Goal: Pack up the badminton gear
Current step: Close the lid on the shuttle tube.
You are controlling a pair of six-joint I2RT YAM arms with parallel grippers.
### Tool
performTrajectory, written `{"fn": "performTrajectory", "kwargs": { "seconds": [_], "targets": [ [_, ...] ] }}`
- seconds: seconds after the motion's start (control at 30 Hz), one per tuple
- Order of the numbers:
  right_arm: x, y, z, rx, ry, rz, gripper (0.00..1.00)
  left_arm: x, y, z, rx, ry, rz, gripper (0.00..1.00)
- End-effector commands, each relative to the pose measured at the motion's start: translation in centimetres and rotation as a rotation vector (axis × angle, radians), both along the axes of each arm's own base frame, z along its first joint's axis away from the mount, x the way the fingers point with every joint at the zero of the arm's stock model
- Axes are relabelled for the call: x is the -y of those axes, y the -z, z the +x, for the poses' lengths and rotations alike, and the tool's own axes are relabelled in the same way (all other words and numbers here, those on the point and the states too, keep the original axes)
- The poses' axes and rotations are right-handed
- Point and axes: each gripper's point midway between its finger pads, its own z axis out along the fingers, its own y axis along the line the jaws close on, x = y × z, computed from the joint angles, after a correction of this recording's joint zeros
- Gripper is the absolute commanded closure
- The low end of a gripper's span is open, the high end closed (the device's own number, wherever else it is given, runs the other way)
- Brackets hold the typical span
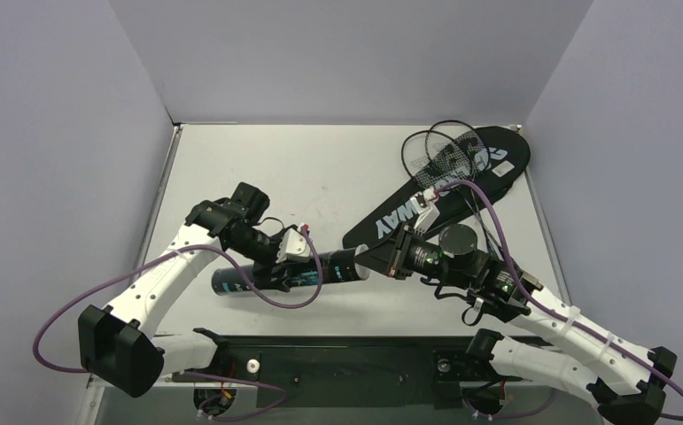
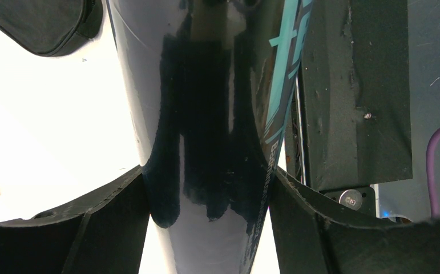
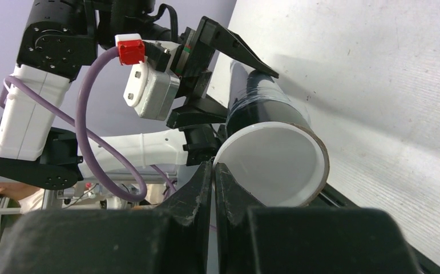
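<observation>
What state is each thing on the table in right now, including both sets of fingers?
tube, lying on its side, gripped on both sides.
left fingers, closed on the tube.
right fingers, closed on the rim of the tube's white end.
bag, lying flat at the far right; open or zipped cannot be told.
rackets, on top of the bag, not packed.
</observation>
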Motion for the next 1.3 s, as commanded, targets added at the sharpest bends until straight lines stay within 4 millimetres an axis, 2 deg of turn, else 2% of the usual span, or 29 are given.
{"fn": "performTrajectory", "kwargs": {
  "seconds": [0.0,0.4,0.63,1.13,1.2,1.27],
  "targets": [
    [-1.3,-1.7,-0.2,0.03,-0.04,0.087,1.0,0.8,-2.5,0.4,0.053,0.016,-0.075,0.77],
    [-0.4,-0.2,0.0,0.003,-0.01,0.081,1.0,0.8,-2.4,0.3,0.051,0.019,-0.077,0.77],
    [0.5,-0.2,0.0,0.004,0.015,0.095,1.0,0.7,-2.4,0.0,0.045,0.019,-0.08,0.77],
    [0.4,0.2,0.0,-0.002,0.016,0.101,1.0,0.7,-2.7,-0.2,0.044,0.026,-0.085,0.77],
    [0.4,0.3,0.1,-0.004,0.018,0.101,0.97,0.7,-2.7,-0.2,0.045,0.027,-0.085,0.77],
    [0.4,0.4,0.1,-0.003,0.019,0.099,0.9,0.7,-2.7,-0.3,0.043,0.03,-0.085,0.77]
  ]
}}
